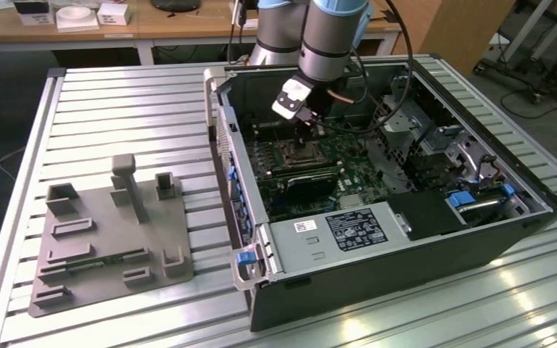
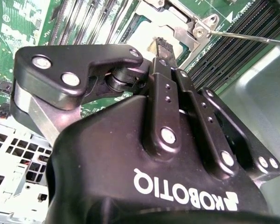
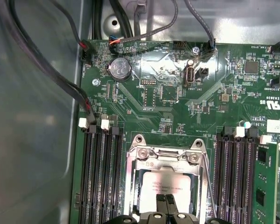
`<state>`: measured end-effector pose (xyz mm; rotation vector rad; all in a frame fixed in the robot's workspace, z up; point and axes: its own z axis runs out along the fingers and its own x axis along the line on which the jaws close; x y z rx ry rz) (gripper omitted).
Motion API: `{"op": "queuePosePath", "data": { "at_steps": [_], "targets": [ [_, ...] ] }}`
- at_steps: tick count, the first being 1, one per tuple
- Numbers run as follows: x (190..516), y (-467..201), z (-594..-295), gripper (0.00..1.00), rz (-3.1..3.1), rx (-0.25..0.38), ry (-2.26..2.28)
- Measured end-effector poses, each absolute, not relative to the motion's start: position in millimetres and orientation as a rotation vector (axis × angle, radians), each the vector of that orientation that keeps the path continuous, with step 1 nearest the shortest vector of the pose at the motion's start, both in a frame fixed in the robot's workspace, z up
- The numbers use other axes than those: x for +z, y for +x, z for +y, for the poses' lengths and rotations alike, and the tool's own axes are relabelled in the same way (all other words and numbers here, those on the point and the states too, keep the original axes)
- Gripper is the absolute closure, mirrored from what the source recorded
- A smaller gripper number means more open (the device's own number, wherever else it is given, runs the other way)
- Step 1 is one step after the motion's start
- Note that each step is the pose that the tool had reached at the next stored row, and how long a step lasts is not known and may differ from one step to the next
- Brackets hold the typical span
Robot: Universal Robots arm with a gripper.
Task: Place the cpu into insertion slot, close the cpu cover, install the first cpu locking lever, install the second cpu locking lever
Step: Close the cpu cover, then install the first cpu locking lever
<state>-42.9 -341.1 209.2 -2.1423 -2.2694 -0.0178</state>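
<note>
Tool (image 2: 162, 46) body sits closest in the second wrist view. Its fingertips (image 3: 161, 201) are pressed together, with nothing visibly pinched between them. In the first wrist view they hang over one edge of the cpu (image 3: 164, 183); can't tell if they touch it.

cpu is seated in the insertion slot (image 1: 307, 155), metal top showing through the window of the cpu cover (image 3: 133, 182), which lies flat over it. Thin locking lever (image 3: 206, 182) runs along the socket side, between the socket and the memory slots (image 3: 235, 172); can't tell if it's latched.

Exterior view: arm reaches down into the open computer case (image 1: 405, 268) lying on the slatted counter (image 1: 124, 109). Socket is near 10 o'clock inside the case. Grey fixture plate (image 1: 104, 239) sits on the counter at 9 o'clock from the case.
</note>
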Motion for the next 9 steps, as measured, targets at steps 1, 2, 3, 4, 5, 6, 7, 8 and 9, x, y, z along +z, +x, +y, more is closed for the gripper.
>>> {"op": "queuePosePath", "data": {
  "at_steps": [1,2,3,4,5,6,7,8,9],
  "targets": [
    [209.2,-42.4,-341.1,0.9,-2.269,-0.018,-2.142],
    [209.2,-42.2,-341.2,0.9,-2.269,-0.018,-2.142],
    [209.2,-42.3,-341.2,0.9,-2.269,-0.018,-2.142],
    [209.2,-42.2,-341.2,0.9,-2.269,-0.018,-2.142],
    [209.1,-42.0,-341.1,0.9,-2.269,-0.018,-2.142],
    [209.2,-41.7,-341.1,0.9,-2.269,-0.018,-2.142],
    [209.1,-41.7,-341.1,0.9,-2.269,-0.018,-2.142],
    [209.2,-41.7,-341.2,0.9,-2.269,-0.018,-2.142],
    [209.2,-41.7,-341.2,0.9,-2.269,-0.018,-2.142]
  ]
}}
